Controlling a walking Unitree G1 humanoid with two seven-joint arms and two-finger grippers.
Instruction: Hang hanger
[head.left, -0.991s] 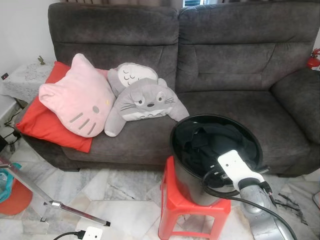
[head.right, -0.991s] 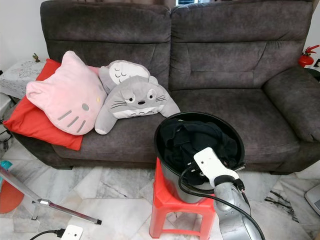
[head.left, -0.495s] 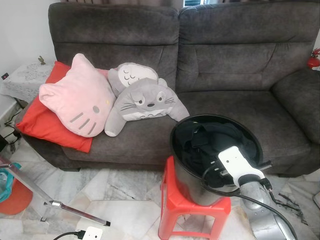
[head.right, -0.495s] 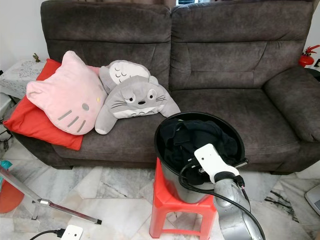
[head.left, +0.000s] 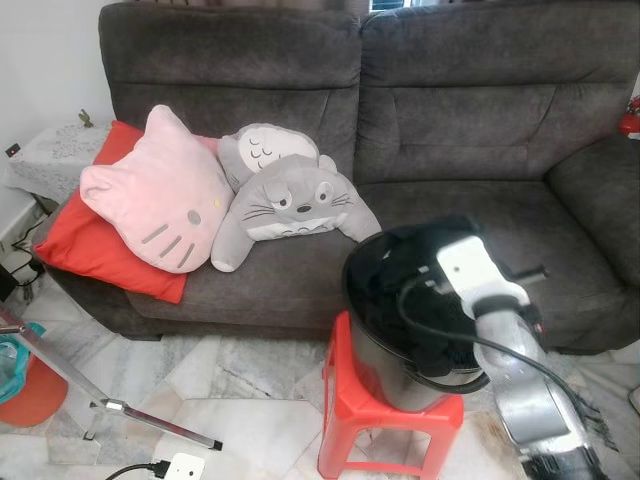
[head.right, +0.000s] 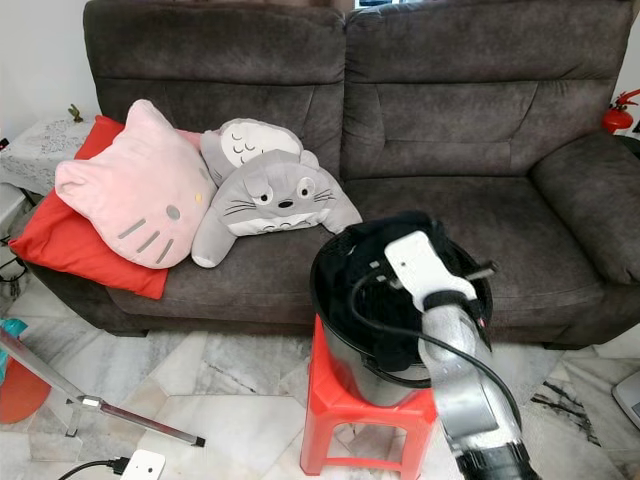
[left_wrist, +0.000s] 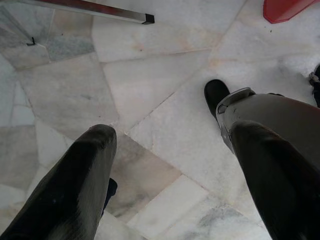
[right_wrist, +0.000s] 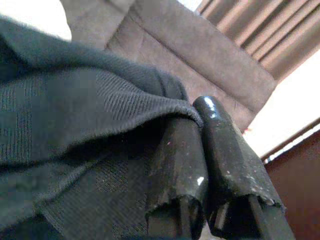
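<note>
1. The right gripper (right_wrist: 200, 150) has its two black fingers pressed together on a fold of the dark garment (right_wrist: 75, 120); the cloth lies over and around the fingertips.
2. In the head views the right arm (head.right: 455, 370) reaches up over the black bucket (head.right: 345, 345), and the garment (head.left: 400, 290) is bunched at the top of the bucket, rising a little above its rim, just under the white wrist housing.
3. I cannot make out a hanger in any of the pictures; only the dark cloth is visible at the gripper.
4. The left gripper (left_wrist: 165, 165) hangs low and points at the floor, with its two fingers well apart and nothing between them.
5. No readable writing or brand is visible.
6. The bucket stands on a red plastic stool (head.left: 350, 405), which is on a pale marble floor (head.left: 240, 390).
7. Behind the bucket is a dark grey sofa (head.left: 480, 120). On the sofa, to the robot's left of the bucket, lie a grey animal-shaped cushion (head.left: 290, 205), a pink cat-face cushion (head.left: 155, 205) and a red cushion (head.left: 85, 240) under the pink one.
8. A metal bar (head.left: 90, 385) lies on the floor to the left of the stool, near the white housing of the left gripper.
</note>
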